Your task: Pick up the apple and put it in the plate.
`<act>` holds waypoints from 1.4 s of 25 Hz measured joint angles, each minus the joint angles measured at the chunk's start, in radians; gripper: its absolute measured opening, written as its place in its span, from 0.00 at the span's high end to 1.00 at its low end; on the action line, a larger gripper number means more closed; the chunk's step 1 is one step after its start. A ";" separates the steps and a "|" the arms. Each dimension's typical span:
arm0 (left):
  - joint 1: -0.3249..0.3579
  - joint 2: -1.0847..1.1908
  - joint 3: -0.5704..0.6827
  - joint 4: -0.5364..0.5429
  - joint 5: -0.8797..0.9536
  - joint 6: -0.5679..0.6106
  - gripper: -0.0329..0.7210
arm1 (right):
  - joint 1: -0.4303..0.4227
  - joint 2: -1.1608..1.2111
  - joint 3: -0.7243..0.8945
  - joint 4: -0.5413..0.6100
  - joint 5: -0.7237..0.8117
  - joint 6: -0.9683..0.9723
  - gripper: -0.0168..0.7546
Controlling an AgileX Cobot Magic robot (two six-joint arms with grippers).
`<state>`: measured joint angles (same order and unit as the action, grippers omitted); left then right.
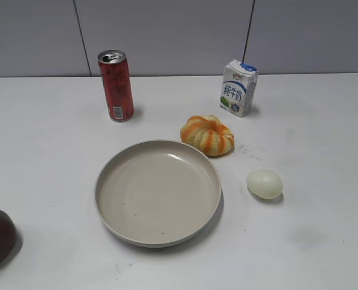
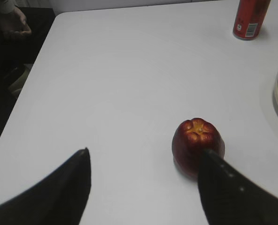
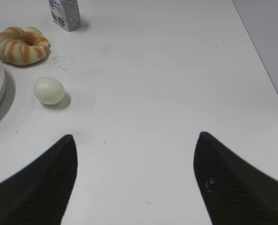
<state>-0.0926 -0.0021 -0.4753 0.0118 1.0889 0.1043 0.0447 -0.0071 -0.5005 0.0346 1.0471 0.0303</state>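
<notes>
Fingers of left gripper point(image 2: 146, 152) & right gripper point(image 3: 135, 137) spread wide, empty; apple point(image 2: 197, 145) near left's right finger, plate point(image 1: 157, 192) bare.

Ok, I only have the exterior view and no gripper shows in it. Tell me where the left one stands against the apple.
Observer: In the left wrist view the left gripper is open. The apple sits off-centre, beyond and below the finger on the right of that view.
Operator: Give me the apple's pose.
Observer: Upright, lobed yellowish top facing up.
Operator: Now the right gripper.
Observer: The right gripper is open over bare table, with the egg ahead to its left.
</notes>
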 joint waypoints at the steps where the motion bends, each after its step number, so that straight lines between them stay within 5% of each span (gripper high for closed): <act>1: 0.000 0.000 0.000 0.000 0.000 0.000 0.24 | 0.000 0.000 0.000 0.000 0.000 0.000 0.22; 16: 0.000 0.066 0.000 -0.002 0.000 -0.001 0.26 | 0.000 0.000 0.000 0.000 0.000 0.001 0.22; 24: 0.000 0.307 -0.044 -0.148 -0.003 0.014 0.18 | 0.000 0.000 0.000 0.000 0.000 0.001 0.22; 29: 0.000 0.502 -0.056 -0.272 -0.033 0.121 0.14 | 0.000 0.000 0.000 0.000 0.000 0.001 0.22; 35: 0.000 0.739 -0.057 -0.295 -0.102 0.220 0.13 | 0.000 0.000 0.000 0.000 0.000 0.001 0.22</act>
<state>-0.0926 0.7367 -0.5321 -0.2835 0.9871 0.3243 0.0447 -0.0071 -0.5005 0.0346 1.0471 0.0312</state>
